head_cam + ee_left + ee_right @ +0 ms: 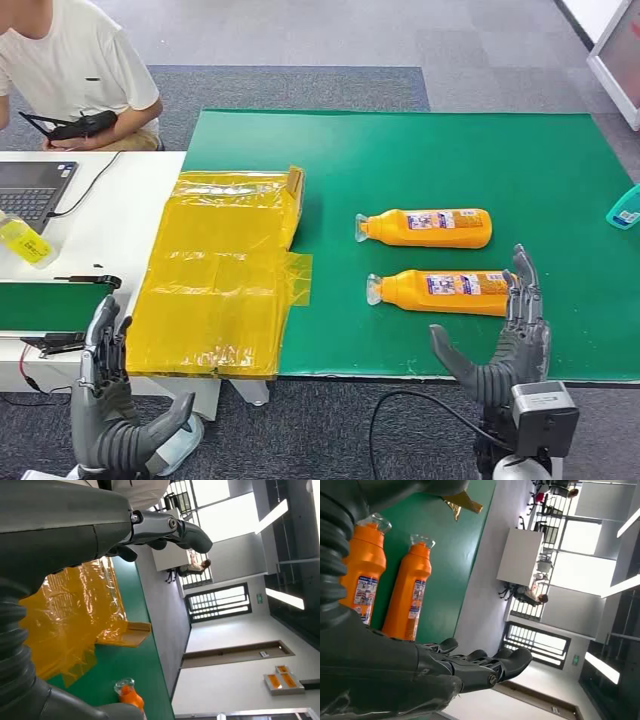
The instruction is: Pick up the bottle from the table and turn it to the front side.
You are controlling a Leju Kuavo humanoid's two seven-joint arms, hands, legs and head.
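Bottle: two orange bottles lie on their sides on the green table (453, 150), both with the clear cap pointing toward the robot's left and a printed label facing up. The nearer bottle (441, 291) lies close to the front edge of the table, and the right robot hand (504, 345) stands just at its base end, fingers spread and upright, thumb held out to the side, holding nothing; I cannot tell if the fingertips touch the bottle. In the right wrist view both bottles lie side by side beyond the dark fingers (497, 667), the nearer one partly behind the ribbed cover. The farther bottle (426, 228) lies parallel to the first, a little behind it and apart from it. The left robot hand (106, 400) is raised in front of the table, also spread and holding nothing, near the front edge of a yellow plastic bag (219, 280). This bag is flat, one in number, spread over the seam between the green table and a white table (121, 225); what is inside cannot be seen. On the white table there is one laptop (30, 190) and one small yellow packet (24, 242). At the far right edge lies one teal object (625, 208). Behind the white table sits a person (75, 70) in a white shirt holding a dark controller (75, 127).
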